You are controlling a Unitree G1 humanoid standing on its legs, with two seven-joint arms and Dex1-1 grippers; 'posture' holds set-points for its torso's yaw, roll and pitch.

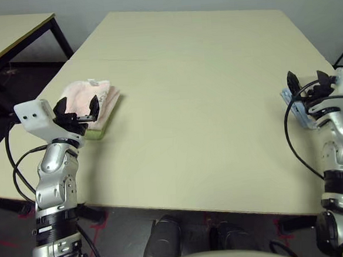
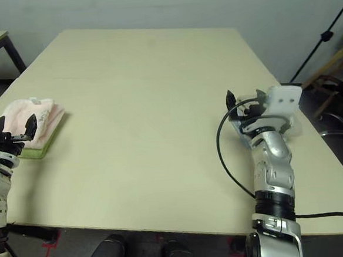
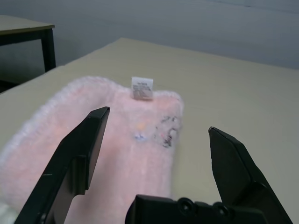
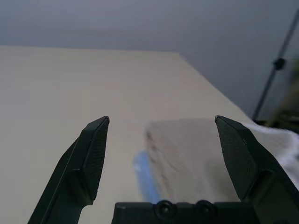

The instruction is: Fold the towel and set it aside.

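The pale pink towel (image 1: 92,94) lies folded in a small stack near the table's left edge, its white label (image 3: 142,87) on the far end. It rests on a lime-green towel (image 1: 99,132). My left gripper (image 1: 77,105) hovers open just over the near end of the towel (image 3: 131,140), with nothing between its fingers. At the table's right edge my right gripper (image 1: 306,79) also stands open and holds nothing.
A folded beige towel (image 4: 196,154) with a light blue one (image 4: 142,175) under it lies below my right gripper at the table's (image 1: 199,103) right edge. A second table (image 1: 6,34) stands at far left. A black stand (image 2: 324,35) rises at far right.
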